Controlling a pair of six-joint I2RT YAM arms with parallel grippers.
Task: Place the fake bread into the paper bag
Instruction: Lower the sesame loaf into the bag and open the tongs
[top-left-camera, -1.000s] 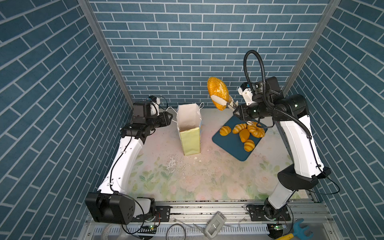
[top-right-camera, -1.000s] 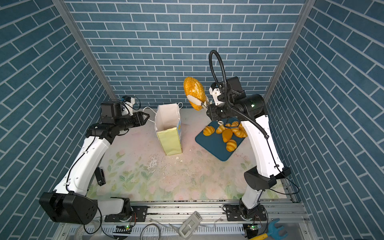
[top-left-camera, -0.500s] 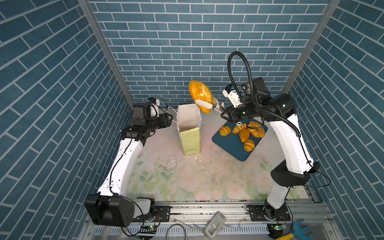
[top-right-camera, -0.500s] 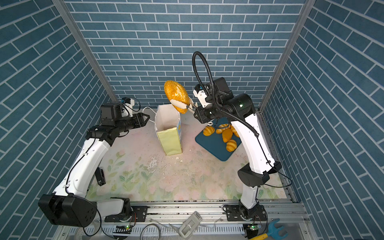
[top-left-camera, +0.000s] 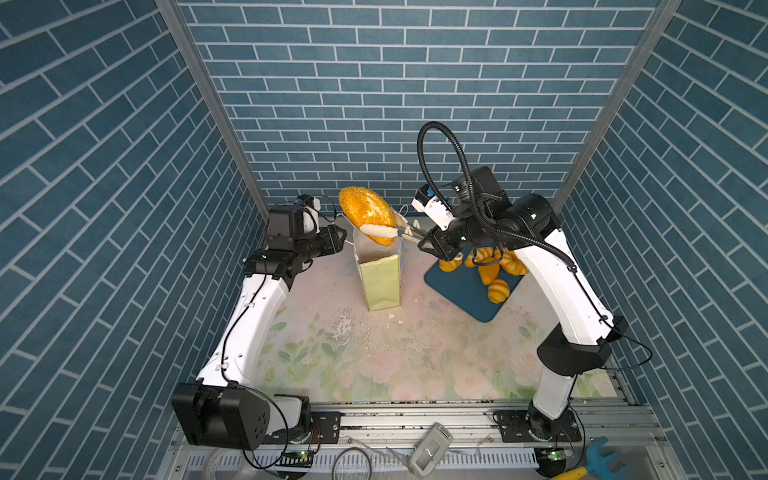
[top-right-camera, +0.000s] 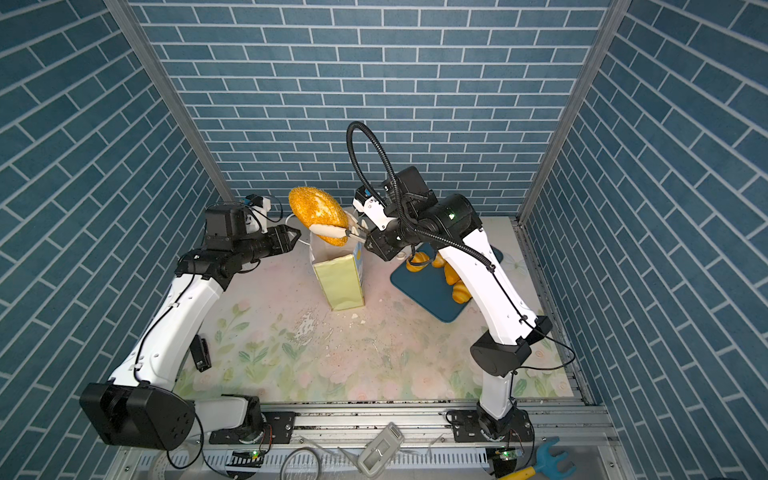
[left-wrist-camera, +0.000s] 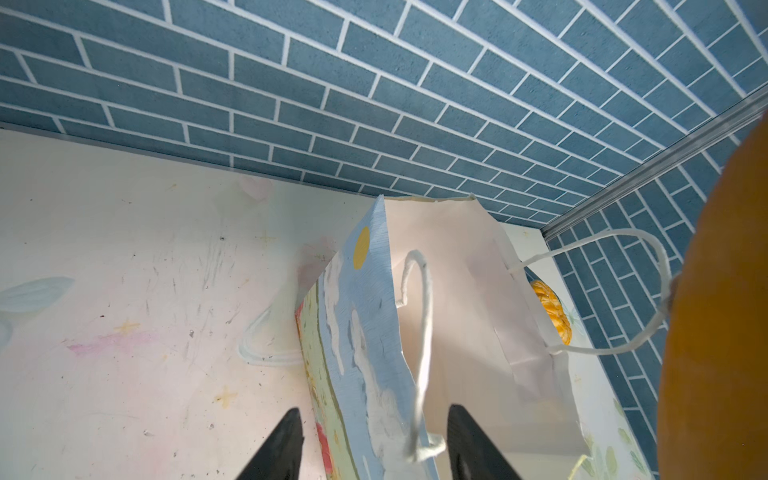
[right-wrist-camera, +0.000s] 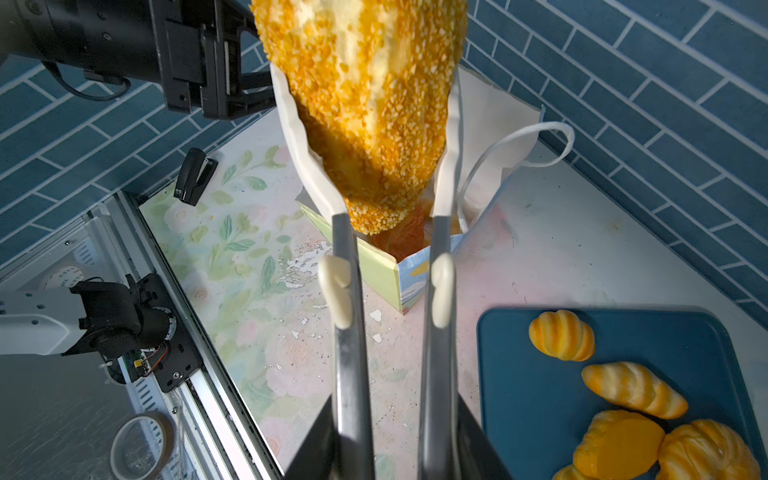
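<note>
The right gripper (right-wrist-camera: 395, 449) is clenching tongs (right-wrist-camera: 349, 374), holding the speckled loaf (right-wrist-camera: 365, 104) over the paper bag (top-left-camera: 380, 282) to drop it in. The left gripper (left-wrist-camera: 374, 409) is waiting, jaws apart at the bag's handle.

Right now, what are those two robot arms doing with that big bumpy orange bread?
The right gripper is squeezing a pair of metal tongs. The tongs pinch the big speckled loaf in the air right over the open paper bag. The left gripper is open, with its fingers on either side of the bag's handle. The smaller breads lie on the blue tray beside the bag, not yet packed.
</note>
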